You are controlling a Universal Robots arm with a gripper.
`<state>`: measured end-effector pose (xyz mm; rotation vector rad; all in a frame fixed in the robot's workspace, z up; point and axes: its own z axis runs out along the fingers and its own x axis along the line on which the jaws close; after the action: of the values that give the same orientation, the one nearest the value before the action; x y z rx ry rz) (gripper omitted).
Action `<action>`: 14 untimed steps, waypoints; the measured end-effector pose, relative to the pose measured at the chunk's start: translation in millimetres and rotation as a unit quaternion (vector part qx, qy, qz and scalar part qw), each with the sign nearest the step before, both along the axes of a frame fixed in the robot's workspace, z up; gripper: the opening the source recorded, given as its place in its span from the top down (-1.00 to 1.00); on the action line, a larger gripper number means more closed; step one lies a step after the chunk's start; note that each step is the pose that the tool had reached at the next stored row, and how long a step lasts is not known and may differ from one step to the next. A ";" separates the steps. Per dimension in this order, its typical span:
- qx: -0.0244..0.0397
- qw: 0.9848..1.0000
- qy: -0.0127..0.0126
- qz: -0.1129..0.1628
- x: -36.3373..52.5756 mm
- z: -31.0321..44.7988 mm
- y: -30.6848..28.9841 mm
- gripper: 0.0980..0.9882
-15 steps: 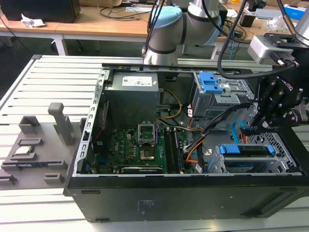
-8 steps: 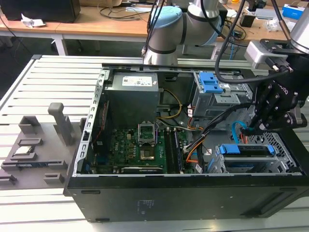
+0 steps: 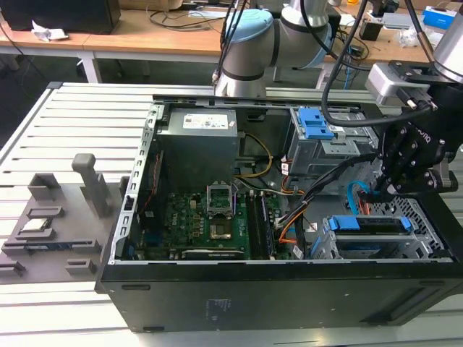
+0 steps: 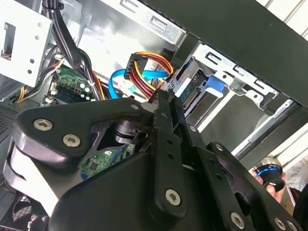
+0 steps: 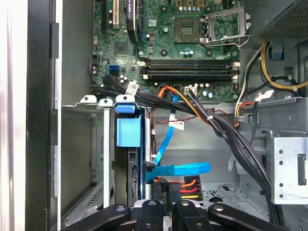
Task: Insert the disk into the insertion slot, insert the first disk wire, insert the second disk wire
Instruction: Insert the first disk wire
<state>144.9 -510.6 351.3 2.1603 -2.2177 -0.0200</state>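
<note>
One pincer, narrow around the multicoloured disk wire, just beside the disk in the insertion slot.

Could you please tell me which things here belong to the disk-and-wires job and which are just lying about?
Job in hand:
- disk, sitting in the drive cage
- blue wire, its plug at the disk
- coloured wire, its plug held by the gripper

Just lying about:
- motherboard
- power supply
- grey cage with blue latches
- grey blocks beside the computer
</note>
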 end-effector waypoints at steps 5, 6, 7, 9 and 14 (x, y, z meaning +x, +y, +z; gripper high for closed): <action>-0.001 1.000 0.000 0.000 0.1 -0.2 -3.9 0.84; -0.002 1.000 0.000 0.000 0.1 -0.2 -5.9 0.84; -0.002 1.000 0.000 0.000 0.1 -0.3 -8.3 0.84; -0.005 1.000 0.000 0.000 0.2 -0.5 -15.0 0.84; -0.012 1.000 0.000 0.000 4.1 -4.8 -19.5 0.84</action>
<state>149.0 -530.0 346.5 2.1478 -2.2066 0.0066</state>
